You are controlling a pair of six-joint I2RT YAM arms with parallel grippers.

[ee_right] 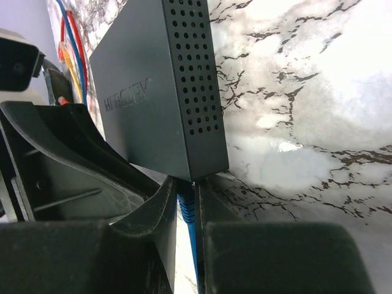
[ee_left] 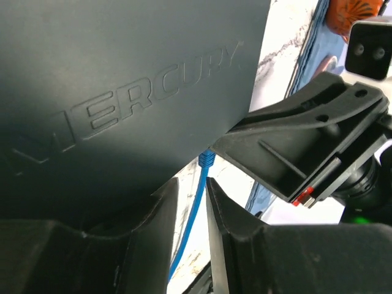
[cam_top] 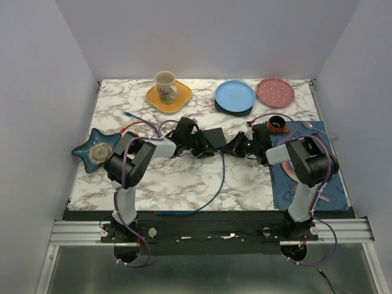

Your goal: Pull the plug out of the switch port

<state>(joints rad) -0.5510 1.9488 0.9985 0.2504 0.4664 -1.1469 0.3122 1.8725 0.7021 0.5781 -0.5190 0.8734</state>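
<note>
The flat black box point(cam_top: 215, 136) marked MERCURY lies mid-table and fills the left wrist view point(ee_left: 122, 73). Its vented side shows in the right wrist view point(ee_right: 196, 92). A blue plug point(ee_right: 187, 205) sits in the switch port on the box's near edge, which it covers. Its blue cable point(cam_top: 222, 174) trails toward the table front. My right gripper point(ee_right: 185, 191) is shut on the plug right at the box's edge point(cam_top: 228, 149). My left gripper point(ee_left: 192, 193) lies over the box's top near that edge point(cam_top: 197, 144). Its jaws stand slightly apart, with only table and cable point(ee_left: 196, 202) behind the gap.
A yellow plate with a mug point(cam_top: 168, 92), a blue plate point(cam_top: 234, 96) and a pink plate point(cam_top: 274, 92) line the back. A star-shaped dish point(cam_top: 95, 150) sits left. A brown cup point(cam_top: 277, 124) and a blue mat point(cam_top: 318, 184) are right. Red and blue cables point(cam_top: 138, 122) lie left of the box.
</note>
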